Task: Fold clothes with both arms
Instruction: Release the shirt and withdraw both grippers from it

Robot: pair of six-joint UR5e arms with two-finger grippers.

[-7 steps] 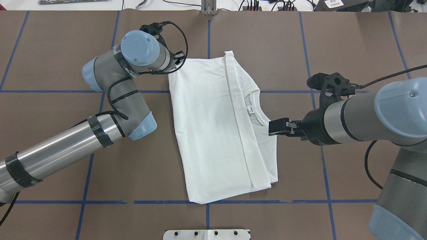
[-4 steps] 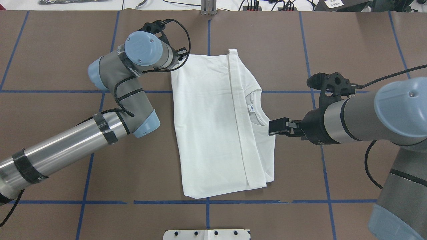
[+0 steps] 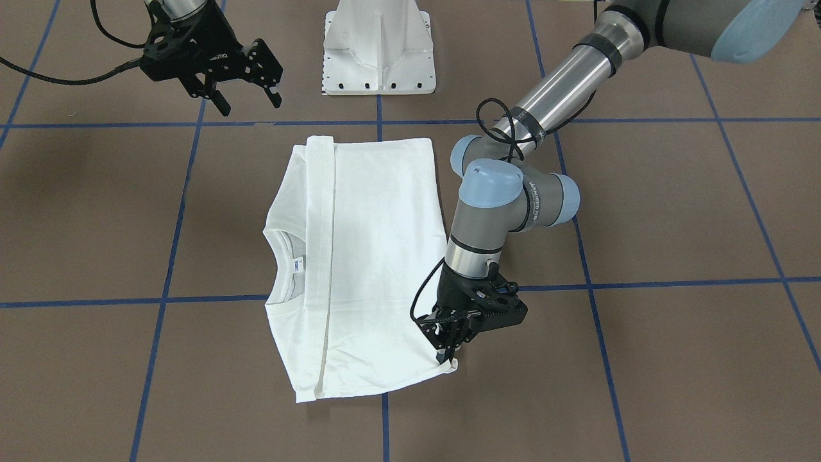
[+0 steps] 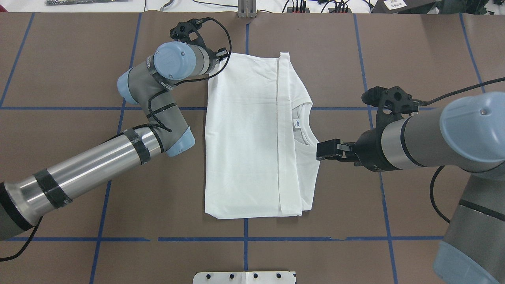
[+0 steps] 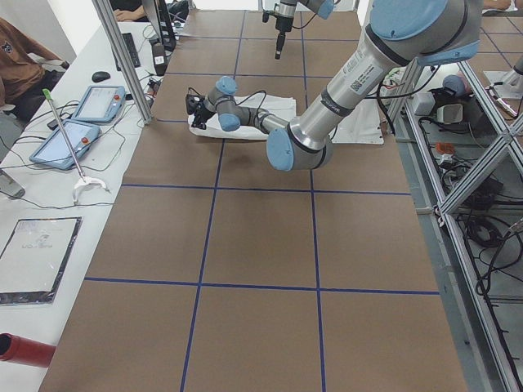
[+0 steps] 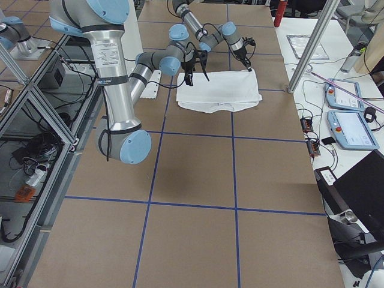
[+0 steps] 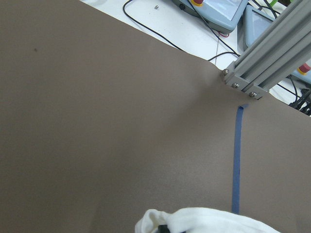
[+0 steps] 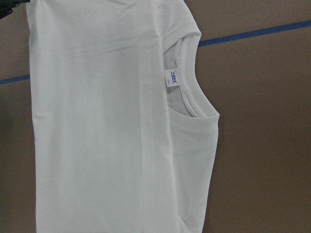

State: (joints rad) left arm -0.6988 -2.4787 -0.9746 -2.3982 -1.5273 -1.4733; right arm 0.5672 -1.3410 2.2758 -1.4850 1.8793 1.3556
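Shirt (image 4: 244,138) lay folded mid-table, seen from overhead – left gripper (image 3: 447,353) pinched its 11 o'clock corner, while the right gripper (image 3: 251,105) hung above its 3 o'clock side, fingers spread.

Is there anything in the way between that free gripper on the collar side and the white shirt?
Nothing visible. The open right gripper hangs beside the shirt at its collar edge, with only table between them. The left gripper pinches a corner on the opposite side.

The left pincer (image 3: 450,351) has dragged the T-shirt (image 4: 244,138) by its corner, squaring it with the tape lines (image 4: 315,238).
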